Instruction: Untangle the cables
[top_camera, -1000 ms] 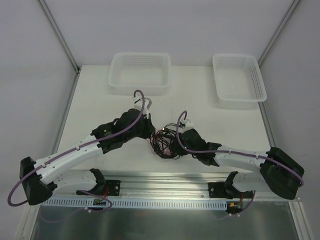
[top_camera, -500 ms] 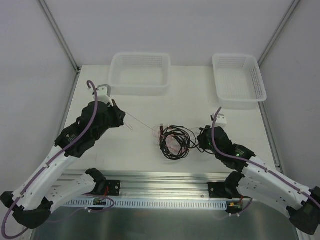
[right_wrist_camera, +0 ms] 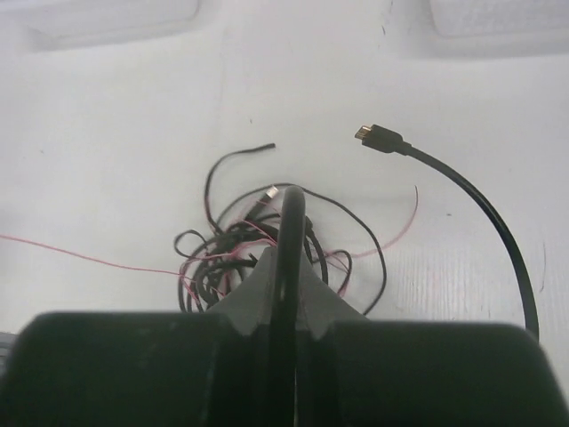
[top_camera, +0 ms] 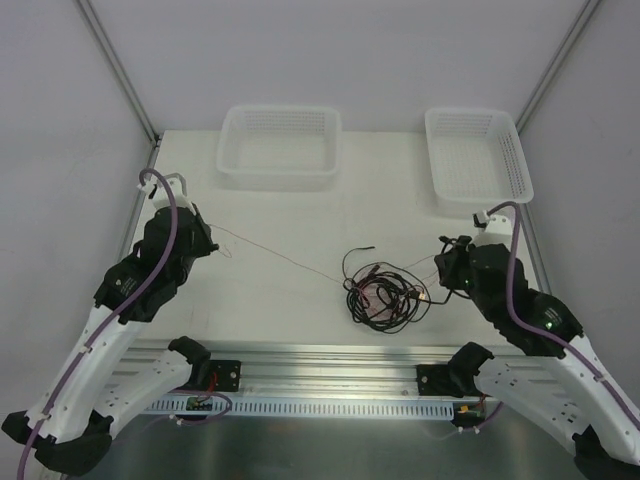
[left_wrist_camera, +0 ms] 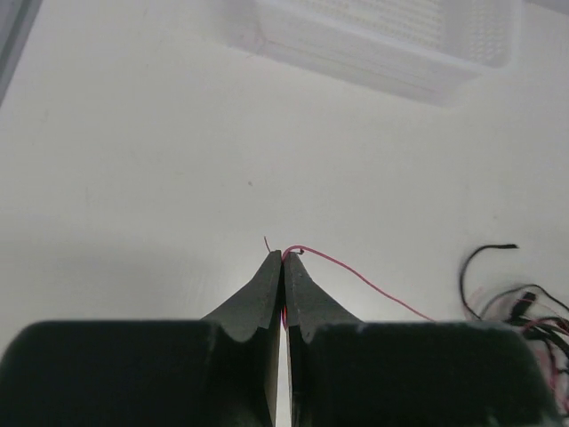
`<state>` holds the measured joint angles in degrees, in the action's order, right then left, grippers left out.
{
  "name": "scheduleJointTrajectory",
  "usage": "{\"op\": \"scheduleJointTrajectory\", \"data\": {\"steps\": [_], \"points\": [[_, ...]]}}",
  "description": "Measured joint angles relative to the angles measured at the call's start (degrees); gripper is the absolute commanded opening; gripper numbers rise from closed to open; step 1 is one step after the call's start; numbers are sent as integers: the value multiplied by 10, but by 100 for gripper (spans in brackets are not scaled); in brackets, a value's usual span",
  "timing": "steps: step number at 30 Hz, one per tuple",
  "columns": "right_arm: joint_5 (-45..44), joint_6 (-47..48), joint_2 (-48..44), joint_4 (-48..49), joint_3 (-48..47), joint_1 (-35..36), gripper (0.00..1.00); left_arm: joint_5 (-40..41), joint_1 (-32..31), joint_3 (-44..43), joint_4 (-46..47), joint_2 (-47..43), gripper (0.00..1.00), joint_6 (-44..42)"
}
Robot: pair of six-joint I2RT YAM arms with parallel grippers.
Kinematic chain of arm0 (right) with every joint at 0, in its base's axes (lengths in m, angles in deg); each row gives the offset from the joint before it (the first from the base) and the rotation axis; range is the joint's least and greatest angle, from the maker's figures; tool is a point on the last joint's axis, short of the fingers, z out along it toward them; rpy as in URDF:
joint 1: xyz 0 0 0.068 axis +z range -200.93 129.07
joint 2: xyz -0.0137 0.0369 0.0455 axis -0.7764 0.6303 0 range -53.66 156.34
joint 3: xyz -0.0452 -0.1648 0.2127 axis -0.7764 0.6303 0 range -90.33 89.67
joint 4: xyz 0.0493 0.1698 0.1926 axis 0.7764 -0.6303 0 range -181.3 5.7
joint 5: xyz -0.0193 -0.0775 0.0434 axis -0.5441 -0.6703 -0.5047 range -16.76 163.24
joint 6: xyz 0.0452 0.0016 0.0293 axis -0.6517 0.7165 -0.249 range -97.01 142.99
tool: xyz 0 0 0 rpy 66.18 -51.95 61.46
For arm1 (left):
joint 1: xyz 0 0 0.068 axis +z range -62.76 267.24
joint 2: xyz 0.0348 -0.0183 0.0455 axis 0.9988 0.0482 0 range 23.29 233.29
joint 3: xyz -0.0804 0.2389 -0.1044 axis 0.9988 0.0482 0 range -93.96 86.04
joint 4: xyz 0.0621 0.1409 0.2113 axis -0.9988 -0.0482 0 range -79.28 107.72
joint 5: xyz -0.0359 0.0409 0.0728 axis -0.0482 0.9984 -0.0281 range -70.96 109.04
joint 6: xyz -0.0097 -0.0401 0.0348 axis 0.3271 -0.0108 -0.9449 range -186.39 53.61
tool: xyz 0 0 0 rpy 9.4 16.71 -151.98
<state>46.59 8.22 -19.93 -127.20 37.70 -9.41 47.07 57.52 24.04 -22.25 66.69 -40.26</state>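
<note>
The left gripper (left_wrist_camera: 283,260), well left of the loose tangle of black and red-pink cables (top_camera: 385,295), has its fingers pressed together on the end of a fine red-pink wire (top_camera: 280,256). The wire runs taut to the tangle. Just right of the tangle, the right gripper (right_wrist_camera: 289,262) pinches a loop of thin black cable (right_wrist_camera: 293,206). The left arm should probably pull slowly along the wire's line while the right anchors the tangle, and ease off if the tangle starts to drag.

Left tool (left_wrist_camera: 283,256) swung leftward, red wire (top_camera: 280,256) stretched
</note>
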Motion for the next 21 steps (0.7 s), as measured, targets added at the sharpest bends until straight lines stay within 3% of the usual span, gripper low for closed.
{"op": "scheduleJointTrajectory", "data": {"steps": [9,14,17,18,21], "points": [[29,77,46,-37,-207,-1,1,7,167,56,-26,50,0,0],[32,101,59,-31,-235,-1,2,9,236,56,-28,64,0,-6],[35,99,64,-18,-207,-1,12,-8,242,56,-28,64,0,-15],[34,94,64,-16,-184,-1,26,-12,242,56,-28,64,0,-20],[35,70,66,-11,-88,-1,51,-30,242,60,-26,63,0,-37]]}}
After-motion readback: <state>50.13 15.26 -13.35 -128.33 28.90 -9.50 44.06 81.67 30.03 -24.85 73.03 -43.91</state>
